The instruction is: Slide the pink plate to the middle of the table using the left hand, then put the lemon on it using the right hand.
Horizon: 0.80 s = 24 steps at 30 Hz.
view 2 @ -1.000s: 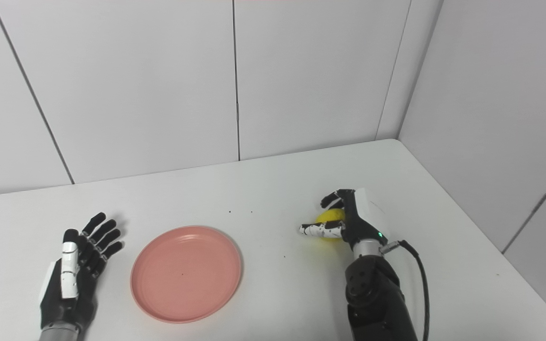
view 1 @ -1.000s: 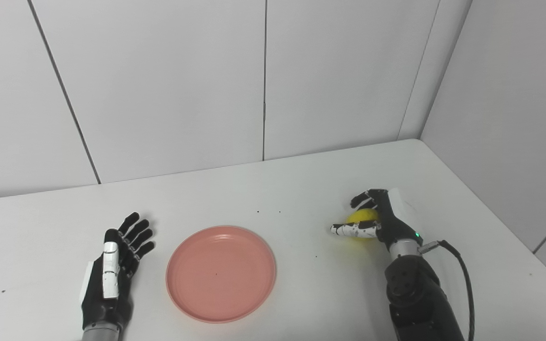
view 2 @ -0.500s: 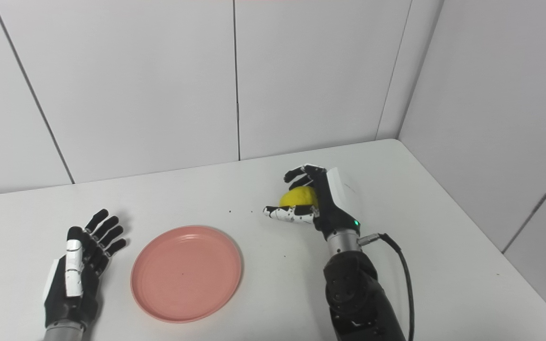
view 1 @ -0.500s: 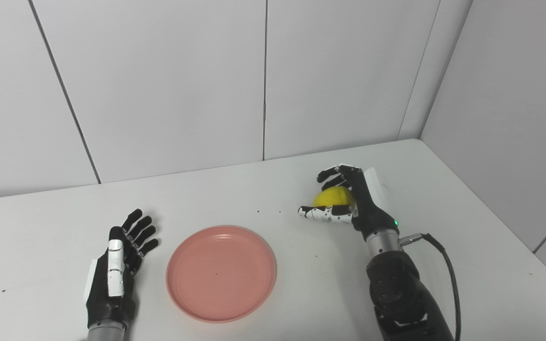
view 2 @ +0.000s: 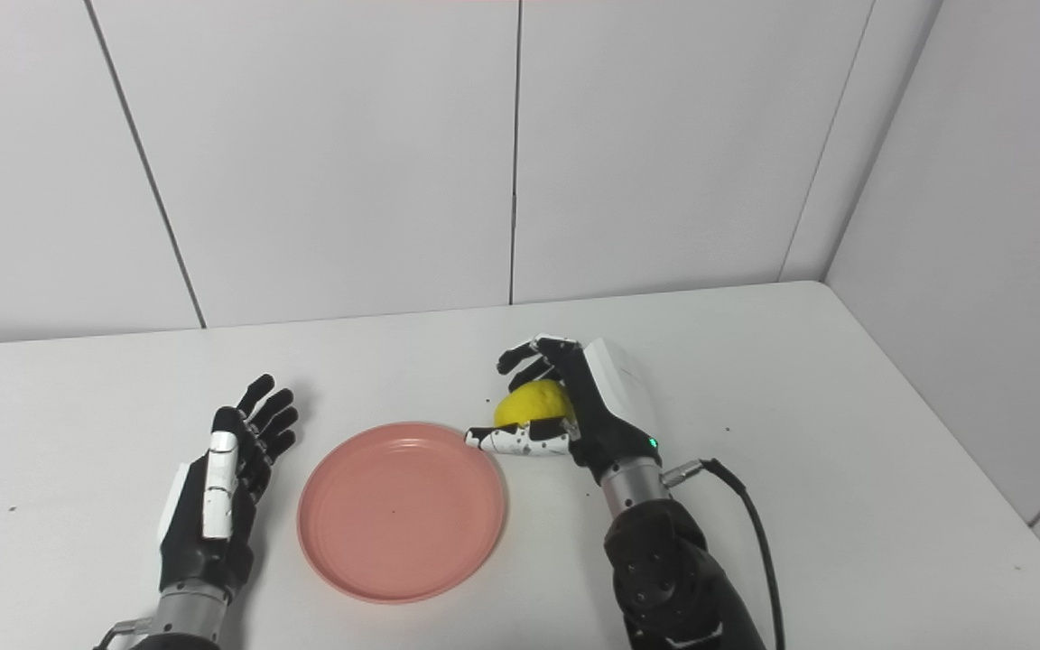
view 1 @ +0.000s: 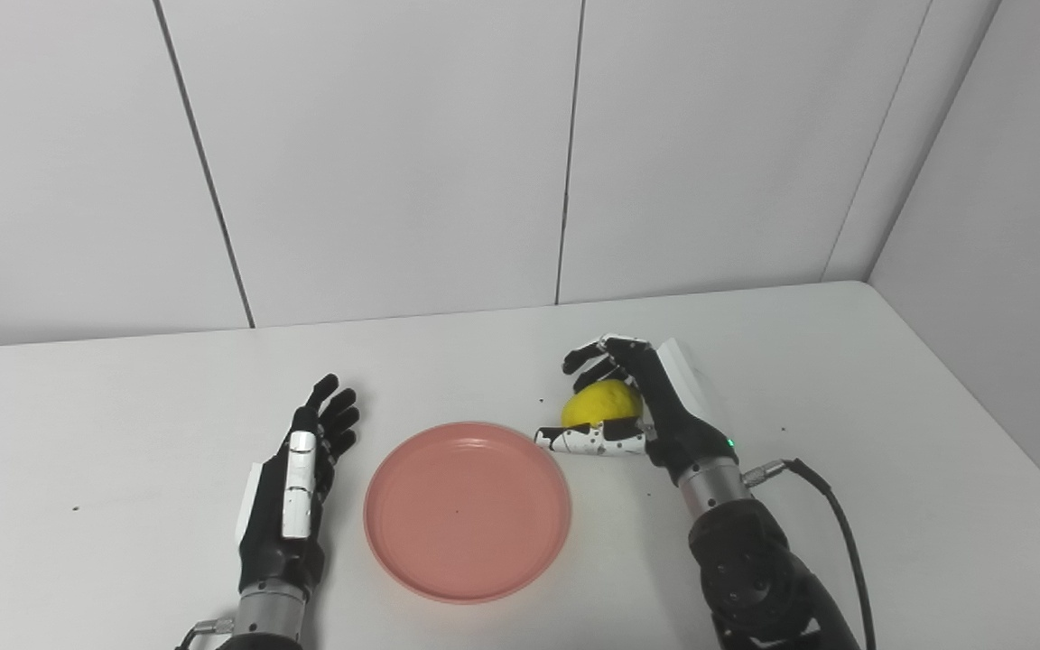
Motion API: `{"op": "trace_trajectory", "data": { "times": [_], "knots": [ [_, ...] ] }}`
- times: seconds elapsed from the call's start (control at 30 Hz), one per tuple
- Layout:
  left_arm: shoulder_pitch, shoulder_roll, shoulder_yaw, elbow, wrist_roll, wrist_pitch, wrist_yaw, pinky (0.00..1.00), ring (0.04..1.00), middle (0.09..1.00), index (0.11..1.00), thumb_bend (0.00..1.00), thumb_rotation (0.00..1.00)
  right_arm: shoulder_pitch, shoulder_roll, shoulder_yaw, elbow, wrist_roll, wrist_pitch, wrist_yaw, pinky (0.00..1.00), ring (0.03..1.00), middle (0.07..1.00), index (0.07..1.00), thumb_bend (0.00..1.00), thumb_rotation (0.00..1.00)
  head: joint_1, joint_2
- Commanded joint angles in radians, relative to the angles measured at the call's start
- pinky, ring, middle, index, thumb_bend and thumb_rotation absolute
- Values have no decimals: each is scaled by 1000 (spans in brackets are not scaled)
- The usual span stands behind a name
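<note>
A round pink plate (view 1: 468,510) lies flat near the table's front, about midway across. My right hand (view 1: 642,406) is shut on a yellow lemon (view 1: 602,403), holding it above the table just past the plate's right rim; its thumb reaches over that rim. In the right eye view the lemon (view 2: 533,403) shows between the curled fingers and the thumb. My left hand (view 1: 296,478) rests open on the table just left of the plate, fingers spread and pointing away, not touching it.
The white table (view 1: 890,433) meets white wall panels at the back and a side wall on the right. A black cable (view 1: 836,524) loops from my right wrist. A few dark specks dot the tabletop.
The camera has shifted, moving the whole picture rightward. My right hand lifted the lemon off the table and carried it left, up to the plate's right rim. The left hand stayed open beside the plate.
</note>
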Motion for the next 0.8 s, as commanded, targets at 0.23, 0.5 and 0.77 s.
{"op": "trace_trajectory", "data": {
  "times": [0.23,0.5,0.77],
  "knots": [
    [-21,-24,-12,0,42,-48,27,964,924,910,900,617,1000,-63,30,87,125,7,-144,-22,305,377,463,548,511,0,84,-4],
    [-28,-29,-12,16,61,-60,39,978,933,919,912,619,1000,-73,48,135,206,11,-212,-24,317,384,471,548,512,0,135,-4],
    [-31,-30,-11,22,68,-54,49,970,925,915,906,642,1000,-77,54,163,292,19,-264,-24,330,392,460,545,514,0,138,-5]
  ]
}}
